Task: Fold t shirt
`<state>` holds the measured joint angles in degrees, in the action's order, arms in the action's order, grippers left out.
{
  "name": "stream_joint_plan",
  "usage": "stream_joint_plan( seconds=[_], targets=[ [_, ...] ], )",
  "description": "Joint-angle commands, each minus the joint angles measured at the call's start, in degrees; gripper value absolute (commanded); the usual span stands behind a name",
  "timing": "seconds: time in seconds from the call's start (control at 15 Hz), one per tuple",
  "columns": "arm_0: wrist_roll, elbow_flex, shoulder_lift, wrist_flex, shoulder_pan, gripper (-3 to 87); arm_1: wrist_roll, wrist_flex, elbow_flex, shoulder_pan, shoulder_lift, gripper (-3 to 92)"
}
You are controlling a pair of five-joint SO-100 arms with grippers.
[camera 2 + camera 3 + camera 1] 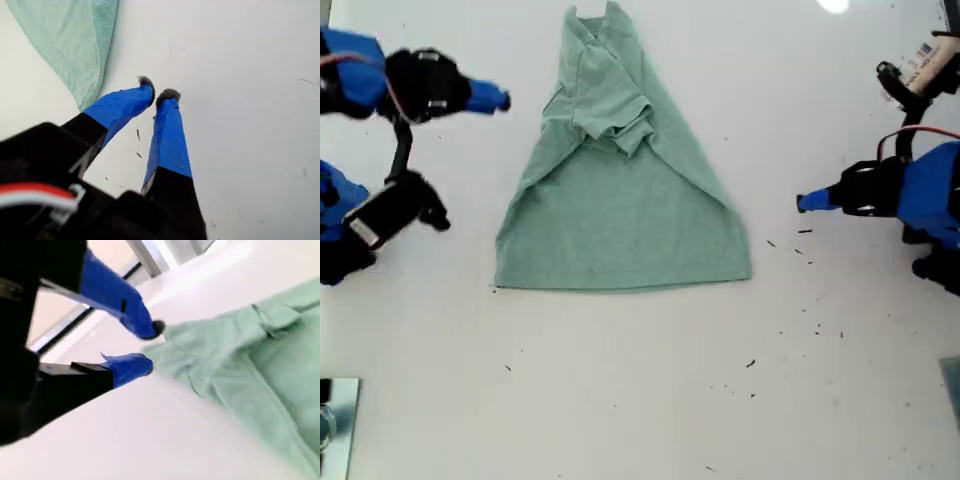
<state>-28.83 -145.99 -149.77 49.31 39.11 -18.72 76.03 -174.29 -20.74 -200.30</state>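
The t shirt (620, 190) lies at the middle of the white table (620, 400), hem toward 6 o'clock in the exterior view, both sleeves and sides already folded inward over the chest; the hem-to-collar fold looks left to do. My first gripper (159, 96), nearly closed and empty, hovers off its 3 o'clock edge. My second gripper (147, 347), parted and empty, hovers near the collar end at 9 o'clock.

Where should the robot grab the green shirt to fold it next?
Probably the t shirt is best gripped at its two bottom hem corners, where the cloth lies flat and single-edged on the table. Each arm could come in from its own side of the exterior view. The sleeves are already folded inward, so the wide hem could then be lifted toward the collar.
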Motion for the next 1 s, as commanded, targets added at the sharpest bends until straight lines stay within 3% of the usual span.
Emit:
stream_joint_plan(
  seconds=[0.0, 0.2, 0.47, 0.73, 0.93],
  targets=[
    [9.32, -24.17, -31.38, 0.97, -5.89, -0.2, 0.18, -0.44, -4.04, -0.35, -0.70, 4.2],
    [16.70, -38.85, -51.42, 7.47, -10.99, -0.2, -0.35, -0.44, -4.04, -0.09, -0.70, 2.6],
    [16.26, -39.90, -53.00, 7.65, -12.30, -0.2, -4.83, -6.68, 2.37, 1.85, 1.67, 2.8],
    [15.29, -39.99, -53.61, 7.73, -12.04, -0.2, -18.72, 4.31, 60.64, 3.43, 57.13, 2.7],
    [14.94, -39.99, -53.79, 7.73, -12.39, -0.2, -25.84, 20.21, 99.14, 7.56, 83.85, 2.6]
  ],
)
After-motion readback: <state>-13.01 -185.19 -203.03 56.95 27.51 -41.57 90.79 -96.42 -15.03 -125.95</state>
